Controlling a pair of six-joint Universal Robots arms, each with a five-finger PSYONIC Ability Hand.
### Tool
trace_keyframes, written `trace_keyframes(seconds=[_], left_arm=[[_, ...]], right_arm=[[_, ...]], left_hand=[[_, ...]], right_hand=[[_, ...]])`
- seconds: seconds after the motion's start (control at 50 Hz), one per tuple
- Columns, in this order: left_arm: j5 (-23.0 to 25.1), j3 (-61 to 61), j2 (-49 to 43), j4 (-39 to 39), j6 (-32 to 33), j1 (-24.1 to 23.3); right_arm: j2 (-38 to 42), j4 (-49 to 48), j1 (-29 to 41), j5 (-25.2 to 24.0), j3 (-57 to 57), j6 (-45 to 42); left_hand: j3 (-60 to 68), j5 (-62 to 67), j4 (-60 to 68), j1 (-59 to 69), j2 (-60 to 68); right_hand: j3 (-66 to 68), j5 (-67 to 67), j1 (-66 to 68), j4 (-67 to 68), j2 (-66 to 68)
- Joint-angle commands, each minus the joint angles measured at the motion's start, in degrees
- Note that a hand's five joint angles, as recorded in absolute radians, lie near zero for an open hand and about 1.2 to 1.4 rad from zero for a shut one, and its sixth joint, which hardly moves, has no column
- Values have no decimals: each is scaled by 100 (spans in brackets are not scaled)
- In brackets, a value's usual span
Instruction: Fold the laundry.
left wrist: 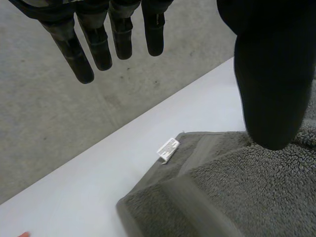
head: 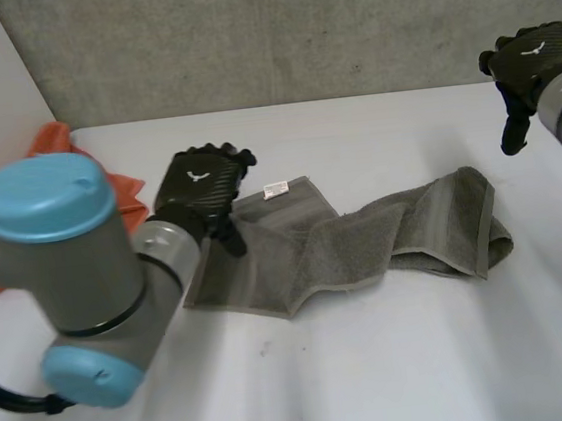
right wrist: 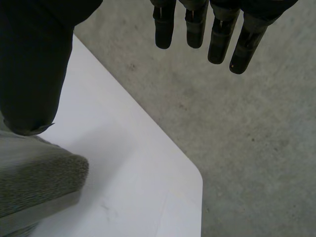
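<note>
A grey towel (head: 355, 241) lies crumpled lengthwise across the middle of the white table (head: 377, 361), with a small white label (head: 276, 189) at its far left corner. My left hand (head: 201, 194) hovers over the towel's left end, fingers (left wrist: 98, 44) straight and thumb (left wrist: 274, 94) spread, holding nothing; the towel (left wrist: 237, 192) and label (left wrist: 168, 149) lie below the thumb. My right hand (head: 527, 64) hangs in the air beyond the towel's right end, fingers (right wrist: 217, 34) straight, thumb (right wrist: 32, 74) apart, empty. The towel's end (right wrist: 34, 182) lies under that thumb.
An orange cloth (head: 64, 153) lies at the table's far left, partly behind my left arm (head: 76, 272). A grey concrete wall (head: 272, 30) rises behind the table. The table's rounded corner (right wrist: 195, 175) is near my right hand.
</note>
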Motion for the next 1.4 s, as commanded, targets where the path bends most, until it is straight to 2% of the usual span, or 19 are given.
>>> trace_keyframes(seconds=[0.02, 0.12, 0.16, 0.24, 0.34, 0.6, 0.68, 0.72, 0.76, 0.82, 0.96, 1.12, 1.22, 1.4], left_arm=[[70, -1014, 749, 68, 14, 268], [210, -1192, 688, 131, 399, 839], [359, -1218, 557, 122, 758, 1049], [606, -1227, 276, 113, 1261, 1244], [659, -1227, 134, 113, 1332, 1297], [668, -1324, 134, 131, 1332, 1226], [659, -1341, 134, 131, 1332, 1226], [659, -1341, 134, 131, 1323, 1226], [659, -1341, 143, 113, 1297, 1218], [650, -1350, 152, 104, 1183, 1191], [659, -1350, 187, 87, 639, 963], [641, -1350, 152, -45, 49, 884], [615, -1376, 99, -63, -22, 813], [597, -1289, -156, -37, -39, 611]], right_arm=[[-1229, 206, 50, -554, 1499, -135], [-1300, 206, -11, -888, 2300, -65], [-1265, 75, -12, -967, 2581, 163], [-687, -408, 24, -985, 2731, 1102], [35, -927, -11, -1003, 2714, 1868], [1090, -1622, 85, -985, 2082, 2018], [1336, -1605, 164, -976, 1774, 2018], [1442, -1596, 173, -959, 1651, 2009], [1407, -1613, 191, -968, 1581, 1992], [1249, -1605, 208, -959, 1484, 1957], [160, -1341, 243, -1090, 1159, 1913], [-412, -15, 278, -1345, 394, 1228], [-719, 530, 314, -1354, 43, 771], [-1089, 549, 331, -1328, 16, 779]], left_hand=[[-28, 30, -20, -104, -25], [89, 148, 97, 14, 93], [123, 182, 131, 48, 127], [207, 266, 215, 132, 211], [207, 266, 215, 132, 211], [191, 249, 198, 115, 194], [191, 249, 198, 115, 194], [191, 249, 198, 115, 194], [191, 249, 198, 115, 194], [191, 249, 198, 115, 194], [157, 215, 165, 81, 161], [123, 182, 131, 48, 127], [123, 182, 131, 48, 127], [123, 182, 131, 48, 127]], right_hand=[[-1, -165, 72, -114, -28], [219, 56, 292, 106, 193], [253, 89, 326, 140, 226], [604, 441, 677, 491, 578], [1346, 1182, 1419, 1233, 1319], [2556, 2393, 2630, 2443, 2530], [3614, 3451, 3688, 3501, 3588], [5626, 5462, 5699, 5512, 5599], [6770, 6606, 6843, 6657, 6743], [6774, 6610, 6847, 6661, 6747], [6774, 6610, 6847, 6661, 6747], [6774, 6610, 6847, 6661, 6747], [6774, 6610, 6847, 6661, 6747], [6774, 6610, 6847, 6661, 6747]])
